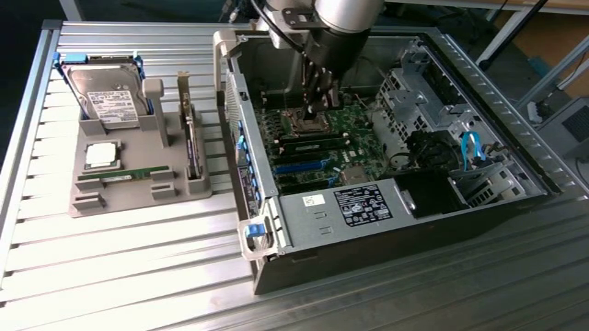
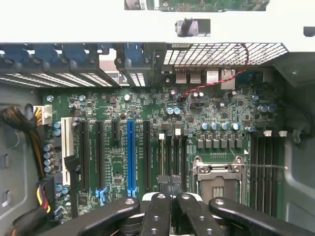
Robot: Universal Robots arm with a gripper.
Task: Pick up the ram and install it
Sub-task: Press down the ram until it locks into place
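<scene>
Ribbed metal tabletop [image 1: 138, 262] carries an open PC case [image 1: 387, 207] and, to the exterior view's left, a grey tray [image 1: 129, 186] where the ram [image 1: 124, 174] lies in a slot, near the tray's front. The gripper [image 2: 172, 196] hangs inside the case over the motherboard [image 2: 147, 113] by the empty CPU socket [image 2: 216, 177], fingers pressed together on nothing I can see. I judge the ram light, stiff and fragile, best pinched by its long edges, clear of the chips.

The ram [image 1: 124, 173], a long thin green stick, lies lengthwise in a slot of the grey tray [image 1: 138, 201], on the exterior view's left.
</scene>
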